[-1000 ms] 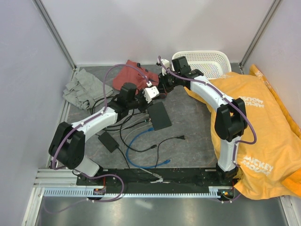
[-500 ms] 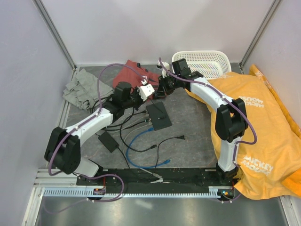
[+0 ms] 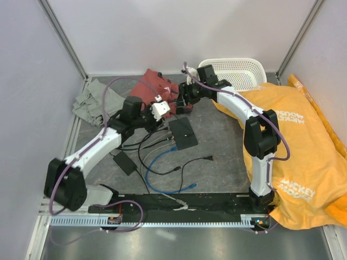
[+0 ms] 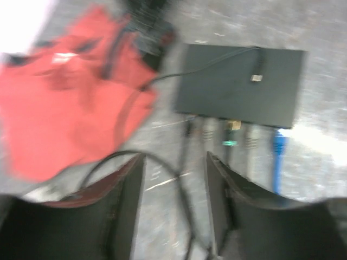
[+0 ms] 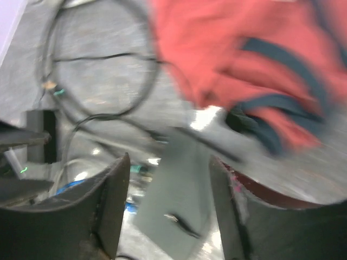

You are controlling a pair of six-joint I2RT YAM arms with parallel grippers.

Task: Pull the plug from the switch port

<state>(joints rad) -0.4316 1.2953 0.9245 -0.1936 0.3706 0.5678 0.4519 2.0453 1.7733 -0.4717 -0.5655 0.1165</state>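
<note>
The switch (image 3: 182,132), a flat black box, lies on the grey table; it also shows as the switch (image 4: 241,86) and, blurred, as the switch (image 5: 181,184). A thin black cable ends in a small metal plug (image 4: 256,77) resting on the switch's top face. A blue cable plug (image 4: 278,143) and a green-tipped connector (image 4: 230,143) sit at its left edge. My left gripper (image 3: 165,115) hovers up and left of the switch, and the left gripper (image 4: 175,157) is open over bare table and a cable loop. My right gripper (image 3: 181,103) hangs behind the switch, and the right gripper (image 5: 169,160) is open and empty.
A red cloth (image 3: 157,84) lies behind the grippers and a grey cloth (image 3: 95,103) at the far left. A white basket (image 3: 233,73) and a yellow cloth (image 3: 293,141) fill the right side. A black adapter brick (image 3: 124,161) and loose blue cable (image 3: 160,162) lie in front.
Both grippers have gone from shut to open. The left arm has drawn back to the left, away from the switch. The switch, tilted a second ago, now lies flat.
</note>
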